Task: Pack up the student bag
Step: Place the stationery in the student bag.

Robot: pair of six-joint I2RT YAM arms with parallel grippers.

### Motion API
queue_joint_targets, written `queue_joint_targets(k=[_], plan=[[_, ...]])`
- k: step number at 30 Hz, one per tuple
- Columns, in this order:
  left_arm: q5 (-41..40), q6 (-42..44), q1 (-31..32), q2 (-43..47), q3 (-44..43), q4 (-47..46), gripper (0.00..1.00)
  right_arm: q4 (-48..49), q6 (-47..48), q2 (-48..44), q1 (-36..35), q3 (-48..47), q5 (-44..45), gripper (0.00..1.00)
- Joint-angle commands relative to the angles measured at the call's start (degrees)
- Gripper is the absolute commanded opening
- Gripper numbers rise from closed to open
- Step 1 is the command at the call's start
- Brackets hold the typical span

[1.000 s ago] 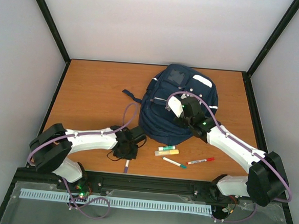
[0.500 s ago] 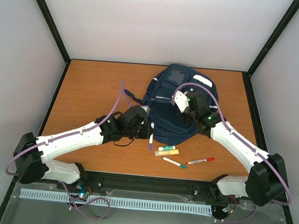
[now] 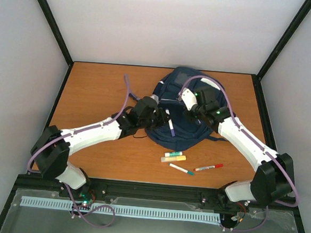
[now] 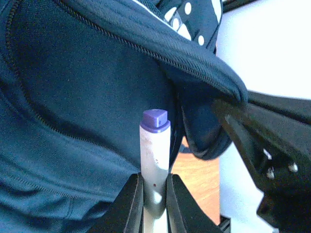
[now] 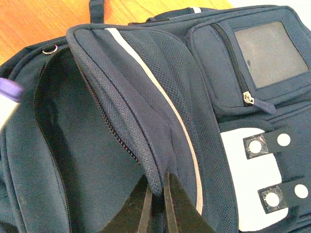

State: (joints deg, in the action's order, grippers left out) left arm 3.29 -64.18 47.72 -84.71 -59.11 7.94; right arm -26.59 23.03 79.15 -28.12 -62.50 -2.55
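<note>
The right pincer [image 5: 156, 188] grips the lifted pocket flap of the student bag [image 5: 184, 73].

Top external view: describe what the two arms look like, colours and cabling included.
The left arm and right arm both have white link shells and bulky black joint housings, each trailed by a lilac cable. The left end effector and right end effector have slim black fingers.
</note>
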Motion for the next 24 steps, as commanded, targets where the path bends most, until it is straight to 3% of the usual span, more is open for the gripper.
queue_joint_targets(k=[1,17,24], plan=[[-0.85,-6.92,-1.32,-3.20,-3.16,-7.66,0.01,1.45,-1.39,0.83,0.53,-4.41,-2.31,0.03],[-4.50,-23.49,-4.02,-16.95,-11.39,-10.13,0.01,0.05,-1.67,1.66,0.70,-6.12,-2.97,0.03],[-5.46,-25.72,-4.20,-22.21,-15.22,-12.17,0.01,-0.32,-1.86,2.33,0.75,-6.52,-3.56,0.03]])
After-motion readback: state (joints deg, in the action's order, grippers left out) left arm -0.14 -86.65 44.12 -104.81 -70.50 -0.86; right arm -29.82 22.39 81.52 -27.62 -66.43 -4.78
